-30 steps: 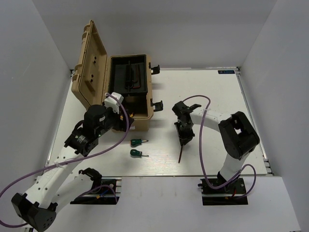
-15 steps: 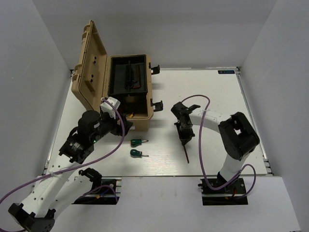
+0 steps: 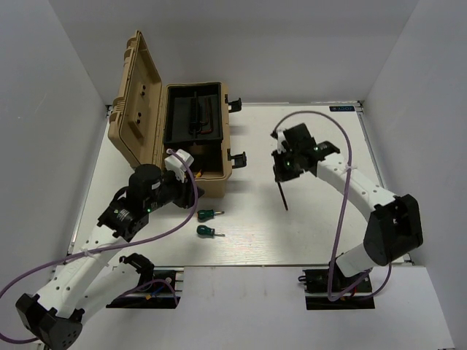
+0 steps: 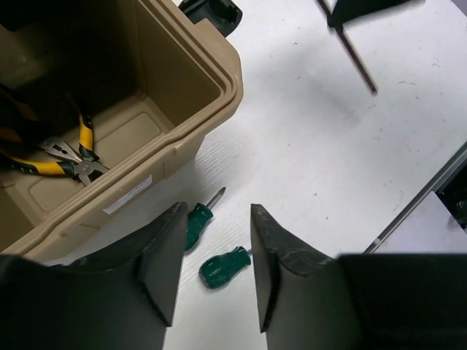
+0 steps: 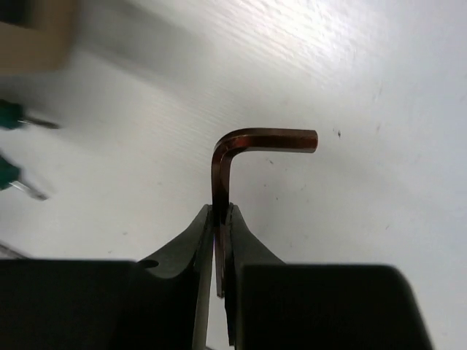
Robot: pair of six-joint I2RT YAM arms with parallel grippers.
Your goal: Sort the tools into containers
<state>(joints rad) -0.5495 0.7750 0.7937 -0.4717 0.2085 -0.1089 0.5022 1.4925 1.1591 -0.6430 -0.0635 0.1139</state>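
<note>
While the right pincer [image 5: 221, 215] grips a hex key [image 5: 270, 141], the left pincer [image 4: 217, 213] gapes — seemingly above screwdrivers [image 4: 225, 267].

Our left gripper [image 4: 217, 230] hangs with fingers parted; our right gripper [image 5: 221, 219], arm outstretched, pinches a hex key [image 5: 252, 140].

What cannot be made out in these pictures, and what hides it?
Pliers: left wrist view, partly lost in shadow inside the box; their number is unclear.
Black tray: top view, its contents are too small and dark.
Screwdrivers: right wrist view, blurred and cut by the left edge.
Hex key: right wrist view, long end hidden inside the shut right pincer.
</note>
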